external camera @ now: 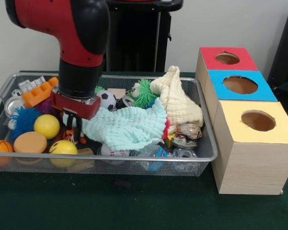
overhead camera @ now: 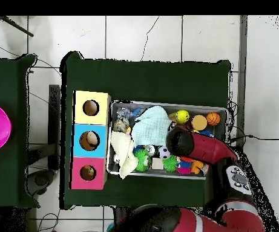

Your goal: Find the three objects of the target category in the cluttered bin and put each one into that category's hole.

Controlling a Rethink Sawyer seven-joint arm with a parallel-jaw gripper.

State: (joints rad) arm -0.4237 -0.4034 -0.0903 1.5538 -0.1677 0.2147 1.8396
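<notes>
The green-covered table [external camera: 134, 211] carries the whole set-up. On it sits the bin [external camera: 201, 158], a shallow wire-mesh basket, just beside a row of three wood-grain boxes whose tops are yellow [external camera: 257, 121], blue [external camera: 240, 85] and red [external camera: 227, 58], each with a round hole. The red and black arm [external camera: 81, 43] comes down from above into the bin's left half as seen from the front.

A pale green cloth [external camera: 127, 127] and a cream cloth [external camera: 180, 103] cover much of the middle of the bin and may hide further objects.

The gripper [external camera: 74, 128] hangs low among the clutter, its dark fingers [external camera: 79, 130] pointing down beside a yellow ball [external camera: 47, 126]; from here I cannot tell how wide they stand or whether they hold anything.

Smaller items: a second yellow ball [external camera: 63, 147], a basketball [external camera: 1, 146], a soccer ball [external camera: 106, 99], a green spiky ball [external camera: 145, 92].

To do this step well, the arm probably should isolate one item, keep clear of the cloth edge, and lift straight up before crossing to the boxes.
</notes>
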